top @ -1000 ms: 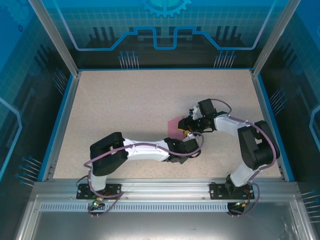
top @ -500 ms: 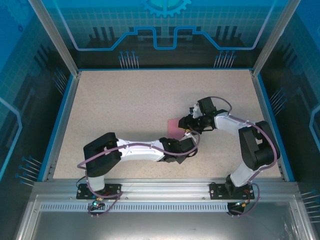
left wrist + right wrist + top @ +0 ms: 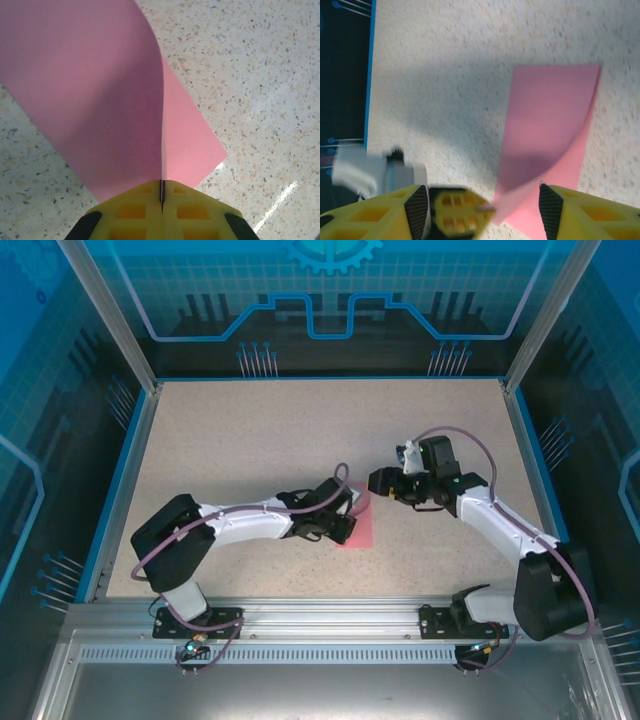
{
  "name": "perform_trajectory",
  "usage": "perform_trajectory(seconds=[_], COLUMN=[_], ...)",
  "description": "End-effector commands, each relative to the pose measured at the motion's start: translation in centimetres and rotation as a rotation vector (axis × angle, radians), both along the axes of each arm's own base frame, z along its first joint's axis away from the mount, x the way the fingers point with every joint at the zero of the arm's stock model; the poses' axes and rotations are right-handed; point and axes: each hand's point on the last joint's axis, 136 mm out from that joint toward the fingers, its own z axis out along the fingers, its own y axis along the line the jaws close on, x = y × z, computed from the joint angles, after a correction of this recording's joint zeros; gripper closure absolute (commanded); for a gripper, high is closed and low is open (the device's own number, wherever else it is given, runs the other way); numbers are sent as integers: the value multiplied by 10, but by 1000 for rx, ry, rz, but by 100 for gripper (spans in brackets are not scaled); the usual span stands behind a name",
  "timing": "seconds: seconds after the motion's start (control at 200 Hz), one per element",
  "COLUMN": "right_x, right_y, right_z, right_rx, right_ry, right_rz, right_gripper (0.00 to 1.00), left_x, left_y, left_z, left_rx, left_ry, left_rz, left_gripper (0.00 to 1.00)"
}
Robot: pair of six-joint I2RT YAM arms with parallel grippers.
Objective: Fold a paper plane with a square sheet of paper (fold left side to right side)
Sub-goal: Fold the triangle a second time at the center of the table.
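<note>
The square sheet of paper (image 3: 362, 530) is pink and lies near the table's middle, one side curled up off the surface. My left gripper (image 3: 347, 512) is shut on that raised edge. In the left wrist view the yellow fingers (image 3: 130, 215) pinch the sheet (image 3: 100, 100) where it bends over its flat half. My right gripper (image 3: 378, 481) hangs open just right of the paper, apart from it. In the right wrist view its jaws (image 3: 482, 205) stand wide, and the left arm's fingertips (image 3: 457, 216) show holding the sheet (image 3: 550, 115). The paper is folded in half, its upper layer lifted.
Speckled beige tabletop (image 3: 250, 440) stretches on all sides of the paper. A blue rim (image 3: 125, 480) and see-through walls close it in. Both arm bases sit on the metal rail (image 3: 320, 625) at the near edge.
The left gripper closed on the paper's edge, lifting it into a curl. The right gripper opened, let go and drew back to the right.
</note>
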Motion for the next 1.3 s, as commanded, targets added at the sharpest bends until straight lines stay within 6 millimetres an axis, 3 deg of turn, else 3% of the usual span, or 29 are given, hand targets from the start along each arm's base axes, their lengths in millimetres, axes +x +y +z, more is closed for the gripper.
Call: perform_trajectory(seconds=[0.0, 0.23, 0.425, 0.57, 0.85, 1.295], right_x=[-29, -60, -67, -67, -81, -87], right_y=[-5, 6, 21, 25, 14, 13], right_z=[-27, -71, -97, -109, -129, -134], right_rx=[-1, -12, -75, -156, -274, -322], right_ry=[78, 216, 280, 305, 376, 393], right_rz=[18, 21, 43, 48, 63, 88], right_gripper=[43, 71, 83, 85, 86, 86], left_x=[-6, 2, 10, 12, 15, 30], left_y=[-15, -2, 9, 14, 19, 20], left_z=[22, 12, 5, -3, -18, -32], left_rx=[-185, -201, -167, -123, -57, -38], left_ry=[83, 146, 155, 163, 178, 189], left_rz=[-42, -24, -11, -18, -43, -35], left_gripper=[95, 95, 94, 94, 93, 92])
